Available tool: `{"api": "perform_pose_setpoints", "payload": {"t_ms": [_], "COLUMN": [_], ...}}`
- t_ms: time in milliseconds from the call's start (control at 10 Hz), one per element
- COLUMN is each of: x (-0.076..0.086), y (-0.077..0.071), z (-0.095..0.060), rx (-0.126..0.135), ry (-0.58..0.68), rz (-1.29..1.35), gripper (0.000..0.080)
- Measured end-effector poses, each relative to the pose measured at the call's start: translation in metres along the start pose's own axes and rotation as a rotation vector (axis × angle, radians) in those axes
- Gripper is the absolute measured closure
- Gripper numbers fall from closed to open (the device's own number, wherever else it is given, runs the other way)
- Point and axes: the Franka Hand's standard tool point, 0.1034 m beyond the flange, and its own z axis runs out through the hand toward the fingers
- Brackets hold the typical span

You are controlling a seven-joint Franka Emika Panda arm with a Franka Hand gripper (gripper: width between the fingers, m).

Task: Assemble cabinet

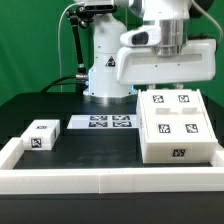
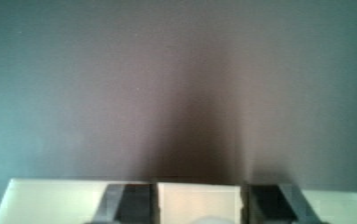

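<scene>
Where the black table [image 1: 100, 145] comes nearest the exterior camera, a low white border wall [image 1: 100, 182] runs along its edge and turns back up the exterior view's left. Just behind the wall on that side, a small white block [image 1: 41, 134] lies flat. It has tags on its top and near face, and its long axis slants from near-left to far-right. On the exterior view's right, well apart from the block, stands the cabinet body [image 1: 178, 125]. Its broad tagged face is up, one more tag is on the near wall, and its long axis runs away from the camera. Between the two, a little farther back, lies the marker board [image 1: 108, 122]. Above the body's far end the arm [image 1: 150, 62] reaches forward from its base at the rear, wrist pointing down. In the blurred wrist view the gripper [image 2: 196, 210] shows two dark fingers [image 2: 132, 205] parted, with a white piece [image 2: 200, 198] between them. Whether they pinch it I cannot tell.
</scene>
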Motion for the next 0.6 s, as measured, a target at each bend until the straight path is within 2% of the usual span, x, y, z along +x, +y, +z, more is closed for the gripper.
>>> {"api": "perform_pose_setpoints", "payload": {"t_ms": [100, 600], "x": [0.0056, 0.0076], "y": [0.0011, 0.0028], "z": [-0.0064, -0.0044], "rx": [0.003, 0.001], "ry": [-0.019, -0.014], "rz": [0.005, 0.002], "gripper": [0.0575, 0.0575]}}
